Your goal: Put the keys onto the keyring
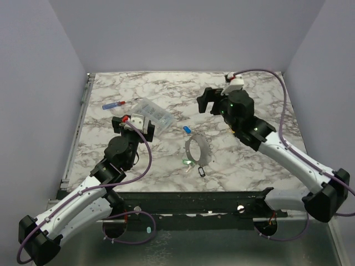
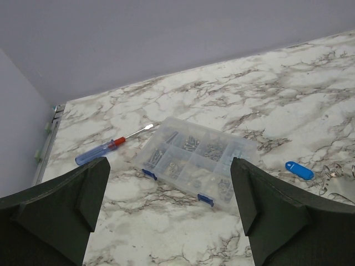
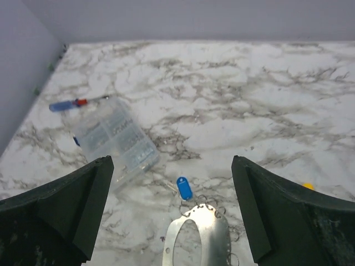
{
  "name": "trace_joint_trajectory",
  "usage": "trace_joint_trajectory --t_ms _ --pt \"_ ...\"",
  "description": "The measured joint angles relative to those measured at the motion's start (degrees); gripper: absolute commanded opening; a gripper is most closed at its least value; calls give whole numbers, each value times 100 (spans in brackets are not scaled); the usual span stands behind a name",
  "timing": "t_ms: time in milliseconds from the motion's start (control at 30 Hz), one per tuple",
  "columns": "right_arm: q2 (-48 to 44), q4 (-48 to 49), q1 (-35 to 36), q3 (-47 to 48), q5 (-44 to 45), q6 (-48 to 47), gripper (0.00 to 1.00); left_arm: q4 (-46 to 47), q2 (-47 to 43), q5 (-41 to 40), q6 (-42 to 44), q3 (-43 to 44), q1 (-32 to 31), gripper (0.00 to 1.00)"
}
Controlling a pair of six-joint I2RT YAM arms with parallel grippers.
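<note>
The keyring is a silver loop lying flat mid-table, with small rings along its edge. A blue-tagged key lies just beyond it and also shows in the left wrist view. A green key and a dark tag lie at the loop's near edge. A yellow-orange bit peeks out beside my right finger. My right gripper hangs open above and behind the keyring, holding nothing. My left gripper stands open over bare marble, left of the keyring.
A clear plastic compartment box full of small hardware sits just ahead of my left gripper. Left of it lies a red-and-blue-handled screwdriver. Grey walls enclose the table on three sides.
</note>
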Motion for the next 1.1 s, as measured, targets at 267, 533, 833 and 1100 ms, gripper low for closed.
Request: trace_joint_trajectory --t_ms 267,533,833,1100 --pt "-1770 501 -4 -890 675 -216 100 2 2 -2 -4 -7 0 99" --pt "-3429 -28 -4 -2153 1095 92 100 2 2 -2 -4 -15 0 99" --pt "-4157 -636 -4 -2649 1196 494 100 2 2 -2 -4 -15 22 99" --pt "-4164 -660 -4 -2669 1196 579 100 2 2 -2 -4 -15 22 99"
